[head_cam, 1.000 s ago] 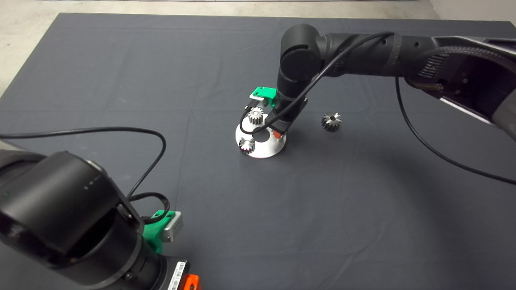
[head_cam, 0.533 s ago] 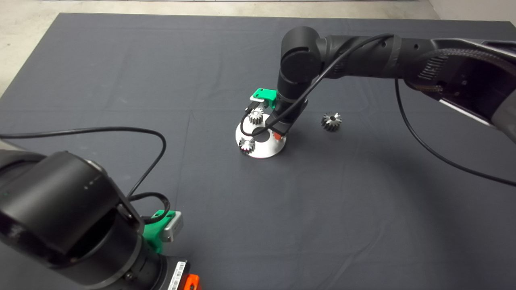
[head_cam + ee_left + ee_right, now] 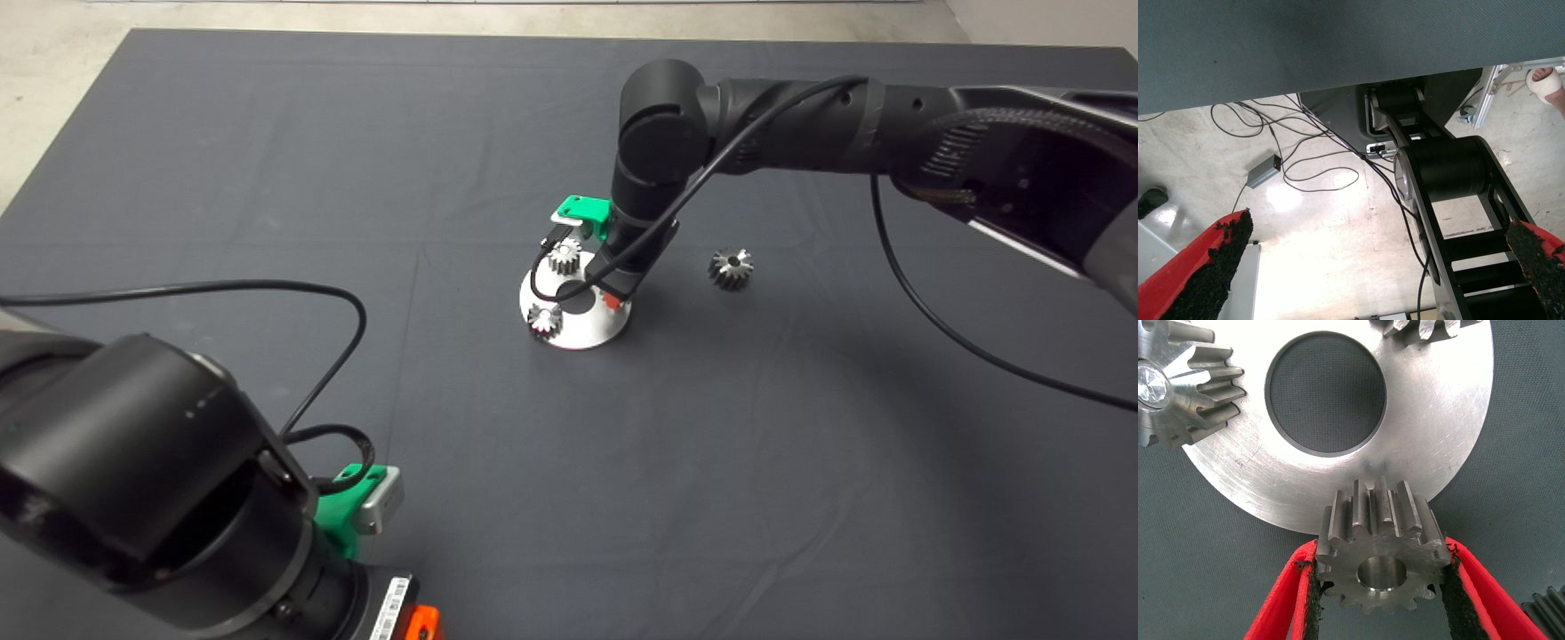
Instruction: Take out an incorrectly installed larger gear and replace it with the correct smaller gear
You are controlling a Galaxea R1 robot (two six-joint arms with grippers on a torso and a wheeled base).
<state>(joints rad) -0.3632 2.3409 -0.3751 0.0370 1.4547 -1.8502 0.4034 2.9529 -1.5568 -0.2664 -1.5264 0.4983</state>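
My right gripper [image 3: 612,298] is shut on the smaller gear [image 3: 1381,570], a dark steel spur gear with short straight teeth. It holds the gear at the near right rim of the round silver plate [image 3: 589,335], close above it. Two twin small gears [image 3: 564,257] [image 3: 543,319] sit on the plate; the right wrist view shows them [image 3: 1178,393] [image 3: 1425,328] around the plate's centre hole [image 3: 1325,393]. The larger gear [image 3: 731,268], with flared shiny teeth, lies on the mat to the right of the plate, apart from the gripper.
My left gripper [image 3: 418,622] is parked at the lower left edge, its fingers [image 3: 1211,267] wide apart; its wrist view shows floor, cables and a person's foot [image 3: 1546,83]. A black cable [image 3: 267,289] loops over the mat on the left.
My right arm has sunk very slightly toward the plate with the smaller gear still in its fingers. Nothing else has moved.
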